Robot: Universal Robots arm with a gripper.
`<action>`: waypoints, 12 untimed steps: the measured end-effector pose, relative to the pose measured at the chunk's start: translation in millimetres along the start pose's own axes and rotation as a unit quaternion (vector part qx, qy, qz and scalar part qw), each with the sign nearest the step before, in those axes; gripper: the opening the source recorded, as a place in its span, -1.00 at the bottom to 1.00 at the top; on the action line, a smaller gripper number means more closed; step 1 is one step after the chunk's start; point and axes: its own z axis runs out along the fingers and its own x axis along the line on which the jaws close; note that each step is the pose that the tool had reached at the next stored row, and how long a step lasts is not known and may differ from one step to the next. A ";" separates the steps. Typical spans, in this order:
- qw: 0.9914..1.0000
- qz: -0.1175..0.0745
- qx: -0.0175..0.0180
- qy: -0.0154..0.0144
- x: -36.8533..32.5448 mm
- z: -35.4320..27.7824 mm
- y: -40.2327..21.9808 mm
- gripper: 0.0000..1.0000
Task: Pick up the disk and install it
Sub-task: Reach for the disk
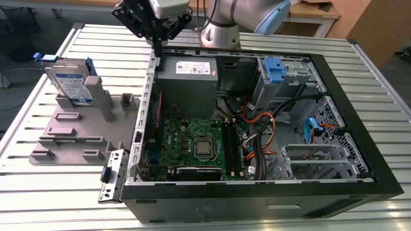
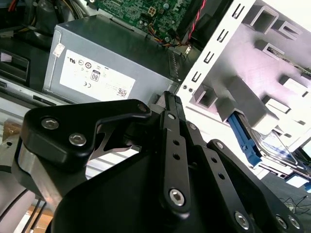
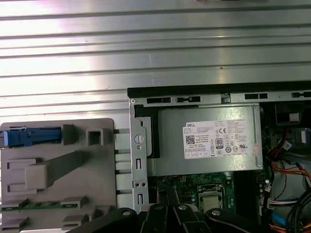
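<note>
Pincer [image 1: 156,42] looks closed and empty above the case edge [image 1: 151,86], disk [image 1: 69,82] upright in its holder [image 1: 77,130]: we're pre-pickup, and the grab needs jaws open.

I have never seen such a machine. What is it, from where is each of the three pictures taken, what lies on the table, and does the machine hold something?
This is one robot arm with a black gripper at its end. The exterior view comes from a camera standing apart, looking down on a metal table. The two wrist views come from cameras riding on the arm, near the gripper. On the table lies an open computer case, with a grey power supply box inside. Beside it, at the exterior view's left, is a grey plastic holder; the disk stands upright in it. The gripper is shut and holds nothing. It hangs above the case edge near the power supply box, apart from the disk.
</note>
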 end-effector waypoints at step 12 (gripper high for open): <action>1.000 0.000 0.000 -0.001 27.5 -0.5 -2.1 -0.79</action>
